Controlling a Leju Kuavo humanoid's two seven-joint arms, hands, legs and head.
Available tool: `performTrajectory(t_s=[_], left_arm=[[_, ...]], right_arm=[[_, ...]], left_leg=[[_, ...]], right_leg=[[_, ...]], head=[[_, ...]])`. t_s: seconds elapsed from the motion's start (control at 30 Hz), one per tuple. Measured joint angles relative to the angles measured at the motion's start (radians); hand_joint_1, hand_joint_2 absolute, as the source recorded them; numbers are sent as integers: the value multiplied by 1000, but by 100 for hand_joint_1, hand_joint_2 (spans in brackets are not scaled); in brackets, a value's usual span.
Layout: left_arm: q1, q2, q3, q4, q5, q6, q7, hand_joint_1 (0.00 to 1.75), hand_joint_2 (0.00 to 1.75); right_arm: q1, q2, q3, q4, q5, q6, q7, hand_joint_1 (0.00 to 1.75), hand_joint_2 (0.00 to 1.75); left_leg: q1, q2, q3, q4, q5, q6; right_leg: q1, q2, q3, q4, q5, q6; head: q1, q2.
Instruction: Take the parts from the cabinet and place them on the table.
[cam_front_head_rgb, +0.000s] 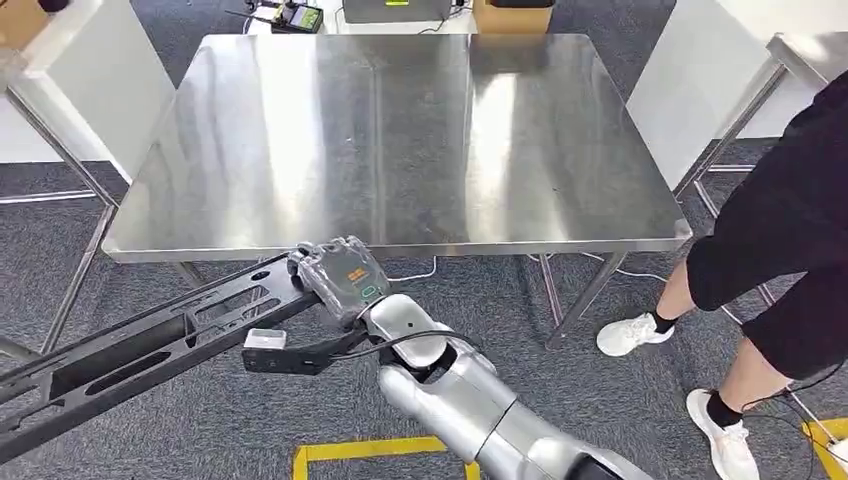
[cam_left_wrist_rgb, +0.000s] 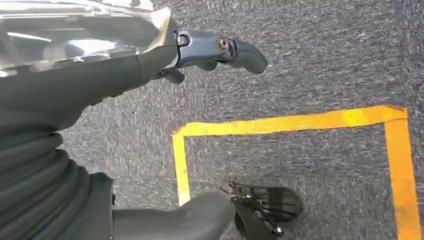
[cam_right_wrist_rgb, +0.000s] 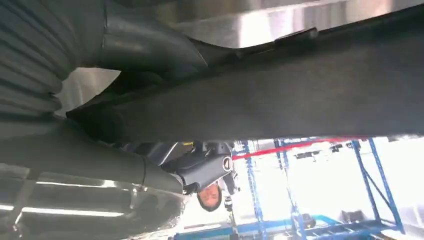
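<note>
A long black part (cam_front_head_rgb: 150, 350), a flat frame with slots, slants from the lower left up to the front edge of the steel table (cam_front_head_rgb: 400, 140). My right hand (cam_front_head_rgb: 338, 276) grips its upper end just below and in front of that edge. The right wrist view has the same black part (cam_right_wrist_rgb: 300, 95) crossing the picture, with my fingers (cam_right_wrist_rgb: 150, 50) wrapped around it and shiny steel behind. My left hand (cam_left_wrist_rgb: 165, 125) hangs over the grey carpet, its fingers (cam_left_wrist_rgb: 240, 52) and thumb apart with nothing between them.
A person in black clothes and white shoes (cam_front_head_rgb: 790, 250) stands at the table's right side. White panels on metal frames (cam_front_head_rgb: 90, 80) flank the table. A box and devices (cam_front_head_rgb: 510, 15) lie beyond its far edge. Yellow tape (cam_left_wrist_rgb: 300, 120) marks the floor.
</note>
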Motion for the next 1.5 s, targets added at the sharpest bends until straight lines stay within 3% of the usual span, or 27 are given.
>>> performTrajectory(t_s=[0.03,0.07,0.17,0.23,0.27,0.33,0.4,0.43,0.47,0.53,0.6,0.7,0.73,0.8,0.87,0.9,0.97,1.03,1.07,1.1,1.2,1.23,1.27,1.37,1.4,1.43,1.5], left_arm=[[-1,-1,0,0,0,0,0,0,175],[-2,-3,0,1,0,0,0,0,175],[-2,-3,0,0,0,-1,1,0,175],[-2,-2,1,0,0,-1,1,0,175],[-3,-4,2,0,0,-2,1,0,175],[-3,-4,2,0,-2,-3,2,0,175],[-1,-3,4,0,-2,-3,2,0,175],[0,-3,5,0,-2,-3,2,0,175],[0,-2,5,0,-2,-3,2,0,175],[0,0,6,0,-2,-3,2,0,175],[-2,-1,6,1,-2,-3,2,0,175],[-2,-1,6,1,-2,-3,3,0,175],[-1,-1,6,0,-2,-3,3,0,175],[-2,-1,6,0,-2,-3,3,0,175],[-3,0,7,0,-2,-3,3,0,175],[-2,0,8,0,-2,-3,3,0,175],[-1,0,13,0,-2,-3,3,0,175],[-1,-1,14,0,-2,-3,3,0,175],[-1,-2,14,1,-2,-3,3,0,175],[-3,-2,14,1,-2,-3,3,0,175],[-3,-2,15,1,-2,-3,3,0,175],[-3,-1,15,0,-2,-3,3,0,175],[-3,-1,15,0,-2,-3,3,0,175],[-3,-3,15,0,-3,-4,3,0,175],[-1,-2,16,0,-3,-4,3,0,175],[0,-2,16,0,-3,-4,3,0,175],[1,-2,16,0,-3,-4,3,0,175]], right_arm=[[-6,2,1,4,0,0,0,175,175],[-11,3,2,8,1,1,0,175,175],[-19,9,3,16,2,2,0,175,175],[-26,18,3,20,2,2,0,175,175],[-31,19,3,22,2,2,0,175,175],[-33,25,5,26,2,2,0,175,175],[-31,26,6,32,2,2,0,175,175],[-31,26,6,34,2,2,0,175,175],[-32,26,6,37,2,2,0,175,175],[-32,26,6,38,2,2,0,175,175],[-37,27,8,40,2,2,0,175,175],[-38,27,10,41,2,2,0,175,175],[-38,29,10,40,2,2,0,175,175],[-42,29,10,40,2,2,0,175,175],[-38,24,11,43,2,2,0,175,175],[-35,22,11,46,2,2,0,175,175],[-33,21,11,48,2,2,1,175,175],[-34,21,11,48,2,2,1,175,175],[-35,20,11,49,2,2,1,175,175],[-35,20,11,49,2,2,0,175,175],[-36,21,12,49,2,2,0,175,175],[-38,24,11,48,2,2,0,175,175],[-39,25,11,48,2,2,0,175,175],[-42,30,13,49,2,2,0,175,175],[-40,30,14,49,2,2,0,175,175],[-38,29,15,50,2,2,0,175,175],[-38,29,15,51,2,2,0,175,175]], left_leg=[[0,-1,11,0,-9,-4],[-8,-3,16,3,-19,-11],[1,-3,22,-4,-30,-28],[7,3,19,10,-42,-40],[6,7,5,45,-56,-44],[12,9,-80,197,-114,-56],[16,10,-160,299,-127,-66],[18,10,-170,285,-95,-68],[21,14,-156,227,-42,-70],[26,19,-91,58,68,-71],[17,19,-54,2,44,-58],[9,14,-59,4,40,-34],[18,15,-48,-7,43,-24],[14,16,-36,-10,34,-9],[12,14,-26,-10,23,0],[9,12,-20,-10,17,1],[7,7,-1,-10,3,0],[6,6,23,-10,-13,-6],[6,5,26,-10,-20,-10],[-4,2,32,-7,-32,-18],[6,3,41,-15,-42,-35],[10,6,43,-10,-50,-43],[11,10,39,15,-59,-46],[15,12,-79,221,-140,-57],[16,12,-126,280,-148,-62],[17,13,-148,290,-133,-64],[22,15,-125,187,-36,-66]], right_leg=[[1,0,33,-96,49,0],[9,0,50,-123,65,-12],[12,1,52,-125,57,-37],[-7,5,72,-143,60,-51],[-7,4,81,-147,55,-64],[-7,4,96,-147,43,-78],[-7,4,108,-146,30,-76],[-7,6,117,-146,23,-73],[-9,8,128,-146,14,-69],[-10,9,154,-146,-4,-60],[4,9,155,-144,-19,-44],[2,7,158,-157,-21,-28],[3,6,151,-151,-28,-22],[0,5,100,-43,-62,-27],[0,5,-6,123,-102,-32],[-1,5,-48,175,-102,-29],[0,5,-57,127,-48,-13],[-1,4,3,-53,51,1],[0,3,22,-119,81,-2],[7,4,37,-133,85,-12],[6,5,39,-133,75,-34],[-8,7,50,-142,77,-43],[-8,10,58,-145,74,-49],[-7,8,73,-145,59,-70],[-6,9,78,-145,53,-71],[-6,9,84,-145,49,-71],[-8,13,101,-144,35,-64]], head=[[0,0],[-2,0],[1,0],[1,0],[-3,0],[-4,0],[-5,0],[-4,0],[-5,0],[-5,0],[-6,0],[-4,0],[-3,0],[0,0],[1,0],[1,0],[1,0],[1,0],[3,0],[2,0],[2,0],[1,0],[0,0],[-2,0],[-3,0],[-3,0],[-3,0]])
